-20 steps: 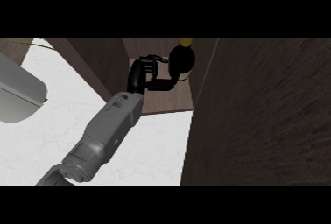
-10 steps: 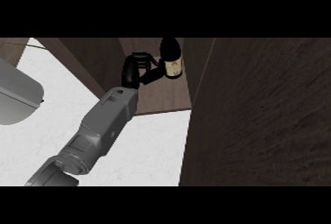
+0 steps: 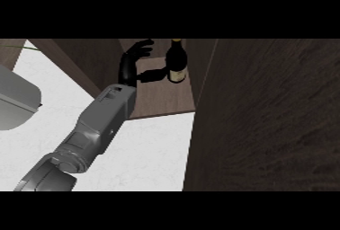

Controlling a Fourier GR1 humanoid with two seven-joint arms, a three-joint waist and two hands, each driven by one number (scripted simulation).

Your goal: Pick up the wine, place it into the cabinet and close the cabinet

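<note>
The wine bottle point(image 3: 176, 63) is dark with a pale label and stands upright on the cabinet's wooden shelf point(image 3: 163, 102). My left hand point(image 3: 129, 67) is inside the cabinet just left of the bottle. It is open: its fingers point up and away, and its thumb reaches toward the label. Whether the thumb touches the glass I cannot tell. My right hand does not show.
A broad dark wood panel point(image 3: 266, 117), seemingly the cabinet's open door, fills the right side. The cabinet's left wall point(image 3: 79, 58) slants beside my forearm. White counter point(image 3: 146, 152) lies below. A large grey rounded shape point(image 3: 13, 103) sits at the left edge.
The bottle now stands upright on the shelf and looks steadier. My left hand's fingers have uncurled from it and spread upward, and the hand has shifted slightly left.
</note>
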